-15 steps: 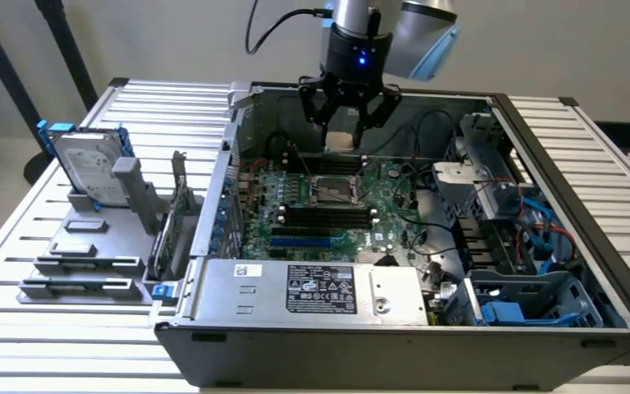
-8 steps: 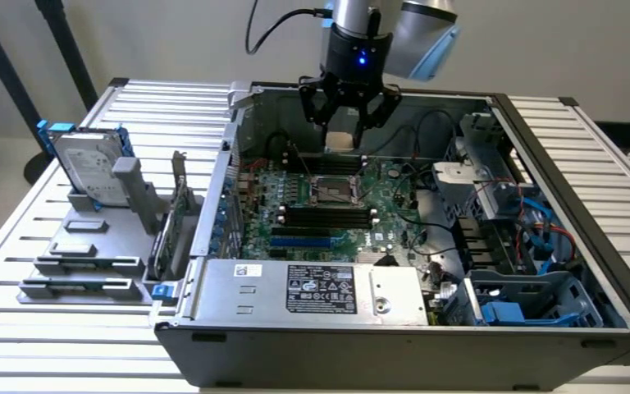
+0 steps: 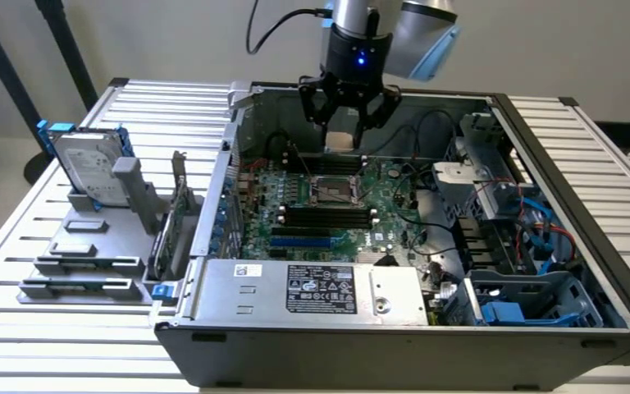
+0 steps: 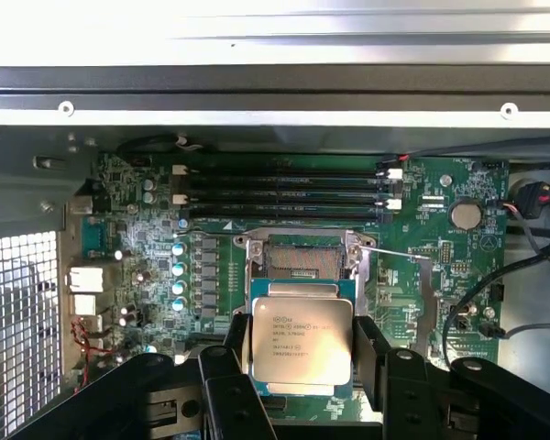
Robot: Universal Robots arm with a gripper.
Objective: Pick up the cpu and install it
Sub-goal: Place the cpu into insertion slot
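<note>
Your black, two-fingered gripper [image 3: 341, 138] has hold of the small, flat, square cpu [image 4: 301, 341] with the dull silver metal top. The jaws stand fairly wide and press on two opposite edges of the chip. It hangs level, printed face up, inside the open grey computer case [image 3: 403, 336]. It is clear of the green motherboard [image 3: 386, 222] and a little to the far side of the black square socket frame with the metal rim [image 4: 301, 261].

The socket looks open, with its contact field bare. That is your main risk: if the cpu comes down tilted, or offset from the frame, a corner could bend the contacts. Only two edges are gripped, so a knock could turn the chip between the fingers [image 4: 378, 353] and you might not notice.

You cannot see the chip's notches or corner mark well enough to confirm they match the socket. A chip seated the wrong way round would be forced against the keys.

The thin metal lever [image 4: 390, 252] lies just beside the frame, and the wide fingers could catch on it or on the frame's rim. The black memory slots [image 4: 284, 192] sit near the socket's other side, and the case wall is near the gripper on the far side, so there is little room for sideways correction.
</note>
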